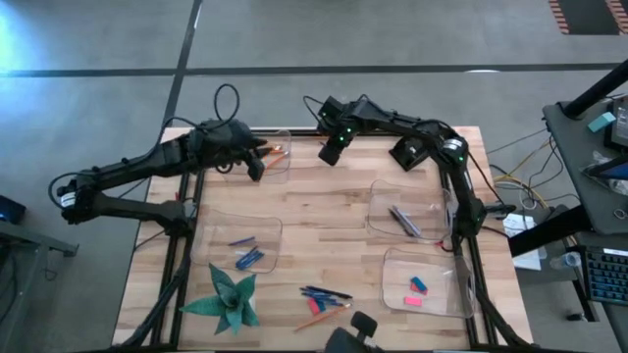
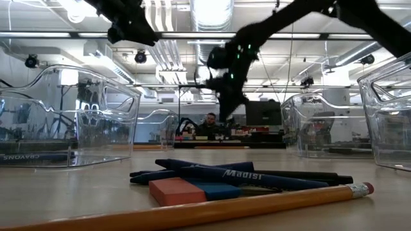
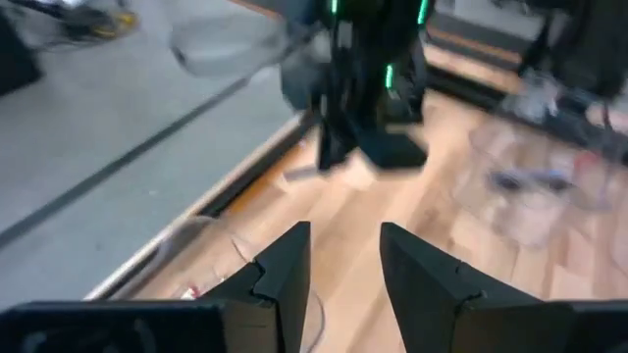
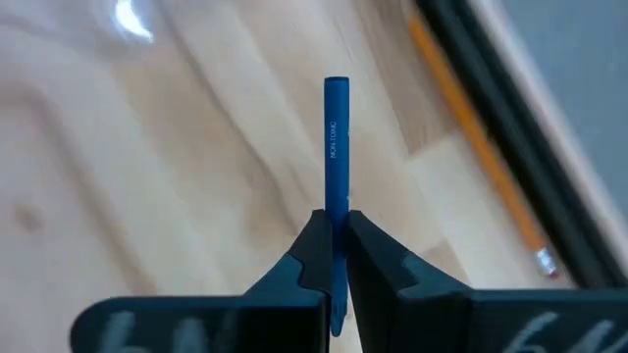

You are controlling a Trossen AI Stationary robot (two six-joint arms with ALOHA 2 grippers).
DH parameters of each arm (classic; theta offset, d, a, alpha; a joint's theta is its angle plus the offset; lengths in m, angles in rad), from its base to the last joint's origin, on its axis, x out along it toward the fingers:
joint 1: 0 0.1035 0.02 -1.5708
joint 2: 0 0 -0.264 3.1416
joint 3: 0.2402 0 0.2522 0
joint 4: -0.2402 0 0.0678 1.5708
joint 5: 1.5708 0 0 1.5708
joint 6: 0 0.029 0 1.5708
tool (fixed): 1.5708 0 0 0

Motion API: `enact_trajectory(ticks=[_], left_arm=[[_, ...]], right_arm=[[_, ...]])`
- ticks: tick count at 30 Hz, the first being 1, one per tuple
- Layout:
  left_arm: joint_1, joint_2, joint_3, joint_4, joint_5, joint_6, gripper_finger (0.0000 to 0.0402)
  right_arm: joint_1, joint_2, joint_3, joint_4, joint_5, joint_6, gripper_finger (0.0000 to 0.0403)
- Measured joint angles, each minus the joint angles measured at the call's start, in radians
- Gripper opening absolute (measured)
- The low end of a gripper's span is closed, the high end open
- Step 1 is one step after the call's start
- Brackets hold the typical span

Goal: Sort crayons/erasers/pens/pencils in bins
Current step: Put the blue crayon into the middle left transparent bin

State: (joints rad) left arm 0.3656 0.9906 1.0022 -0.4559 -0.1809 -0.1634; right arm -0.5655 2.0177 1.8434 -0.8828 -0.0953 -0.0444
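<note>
Nearest, at the front edge of the wood-grain desk (image 1: pixel 324 211), sits a loose pile: 1 long orange pencil (image 2: pixel 192 212) w/ pink tip, 1 chunky pink eraser (image 2: pixel 176 190) touching 1 blue eraser (image 2: pixel 221 190), and several slim dark pens (image 2: pixel 225 173) laid across each other. Just beside it on the left is a spiky green paper star (image 1: pixel 231 299).

Next come the 4 clear plastic bins, shallow w/ rounded corners. The front-right bin (image 1: pixel 392 257) holds 3 erasers, 1 blue, 2 pink. The front-left bin (image 1: pixel 216 221) holds stubby blue crayons (image 1: pixel 247 257), at least 2. The mid-right bin (image 1: pixel 378 191) holds dark pens, approx. 2. The far-left bin (image 1: pixel 287 137) holds orange pencils; can't count them.

Farthest: the left jaws hover at the far-left bin's edge, narrow gap, nothing between. The right jaws hang over the far edge of the desk near that bin, clamped on 1 smooth round blue crayon (image 4: pixel 337 127) that sticks straight out past the tips.
</note>
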Motion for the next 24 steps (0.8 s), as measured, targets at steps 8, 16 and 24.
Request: enact_trajectory(ticks=[8,16,24], left_arm=[[0.001,0.008,-0.173,0.372,0.169,0.055,0.0112],[0.002,0.004,-0.313,0.727,0.175,0.023,0.0112],[0.002,0.001,-0.323,0.841,0.170,-0.094,0.0113]], right_arm=[[0.081,-0.197,-0.018,0.160,0.006,0.002,0.0009],[0.189,-0.319,-0.019,0.316,0.008,-0.009,0.0011],[0.293,-0.348,-0.019,0.385,0.008,-0.047,0.0012]])
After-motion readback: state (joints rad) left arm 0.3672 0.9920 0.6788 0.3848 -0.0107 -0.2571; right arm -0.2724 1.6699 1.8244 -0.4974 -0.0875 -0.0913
